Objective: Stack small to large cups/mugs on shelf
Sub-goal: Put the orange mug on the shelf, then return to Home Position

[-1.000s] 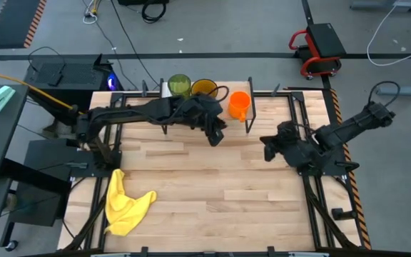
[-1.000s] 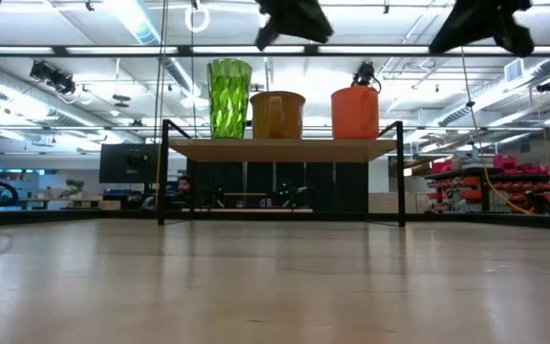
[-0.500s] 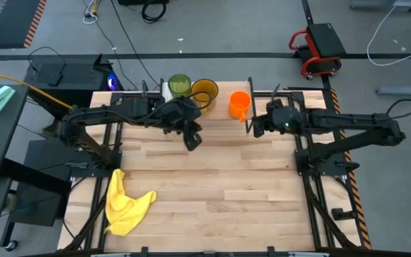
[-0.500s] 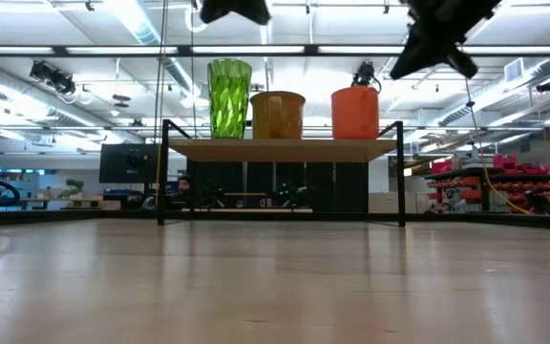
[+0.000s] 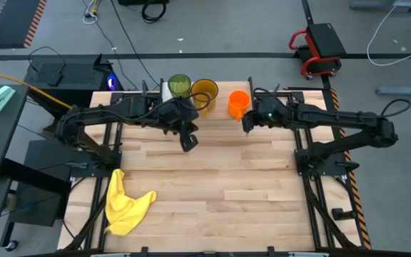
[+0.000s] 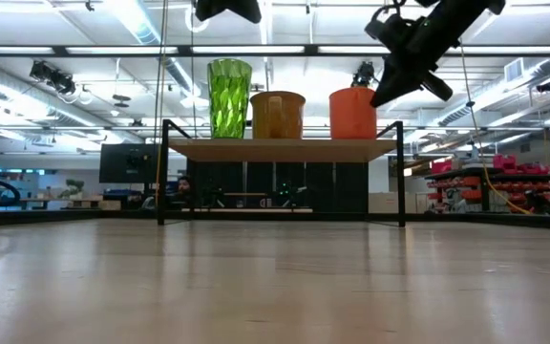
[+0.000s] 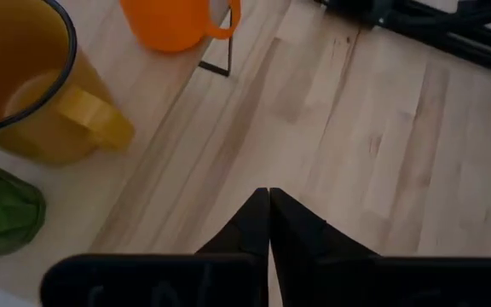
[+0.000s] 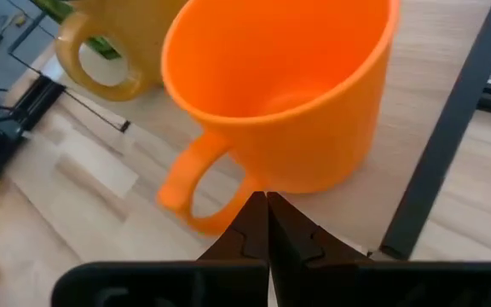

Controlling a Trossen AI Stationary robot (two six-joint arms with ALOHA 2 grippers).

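Note:
Three cups stand in a row on the shelf (image 6: 280,149) at the table's far edge: the green tumbler (image 5: 179,85) (image 6: 229,97), the amber mug (image 5: 204,91) (image 6: 277,115) and the orange mug (image 5: 238,103) (image 6: 352,113). My right gripper (image 5: 246,130) (image 8: 267,200) is shut. It hangs raised just near of the orange mug (image 8: 288,94), beside its handle (image 8: 186,183). My left gripper (image 5: 188,145) (image 7: 268,198) is shut too. It hovers high over the table, near of the amber mug (image 7: 24,85). My right gripper's shut fingertips point slanting down at the orange mug's lower wall (image 8: 314,166) beside the handle, from the table's near right. Whether they touch it I cannot tell.
The shelf's black right front leg (image 8: 450,128) stands close beside my right gripper. A yellow cloth (image 5: 125,203) lies at the table's near left. The wooden tabletop (image 5: 227,185) stretches between the shelf and the near edge.
My right arm has swung from the table's right edge toward the far left, reaching out to the orange mug and coming lower. My left gripper has drawn back leftward, away from the orange mug, and now hovers near of the amber mug.

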